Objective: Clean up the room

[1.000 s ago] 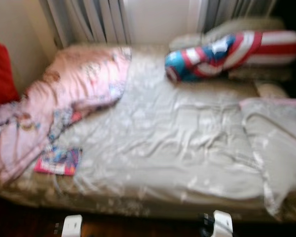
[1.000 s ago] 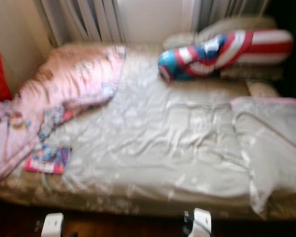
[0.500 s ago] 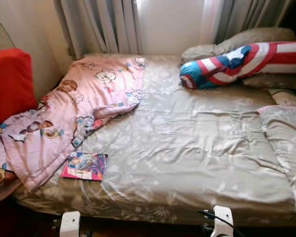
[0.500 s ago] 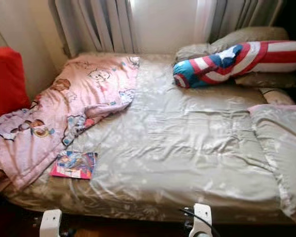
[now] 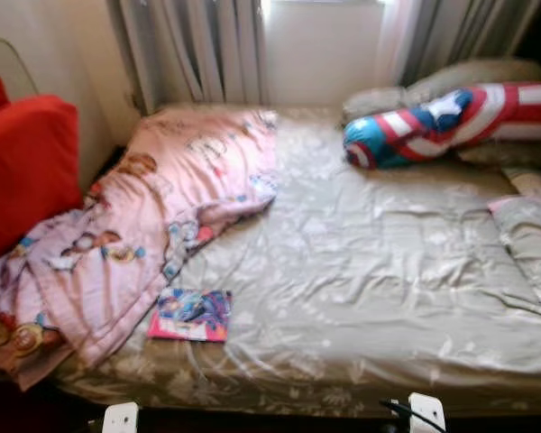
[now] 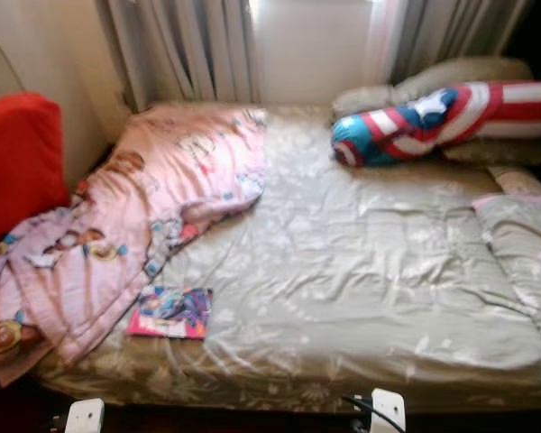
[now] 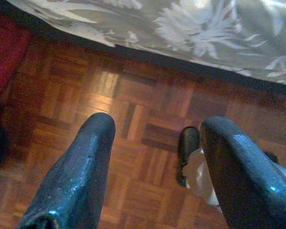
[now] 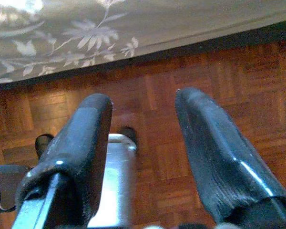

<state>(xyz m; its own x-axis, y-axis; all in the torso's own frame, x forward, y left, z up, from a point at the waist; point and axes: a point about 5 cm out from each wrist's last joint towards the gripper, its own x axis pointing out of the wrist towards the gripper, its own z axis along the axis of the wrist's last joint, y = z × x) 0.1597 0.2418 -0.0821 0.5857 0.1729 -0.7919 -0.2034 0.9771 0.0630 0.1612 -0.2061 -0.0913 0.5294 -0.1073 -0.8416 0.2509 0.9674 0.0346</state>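
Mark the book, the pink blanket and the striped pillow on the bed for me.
book (image 5: pixel 190 315), left eye view, middle of its cover.
pink blanket (image 5: pixel 176 194), left eye view, middle of its spread-out top part.
striped pillow (image 5: pixel 446 119), left eye view, on the blue patch with the white star.

head eyes overlook the bed; wrist cameras face parquet floor beneath.

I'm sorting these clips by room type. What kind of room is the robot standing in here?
Most likely a child's bedroom: a bed under a curtained window, a pink cartoon-print quilt rumpled across it, a star-and-stripes bolster pillow, and a colourful picture book near the edge.
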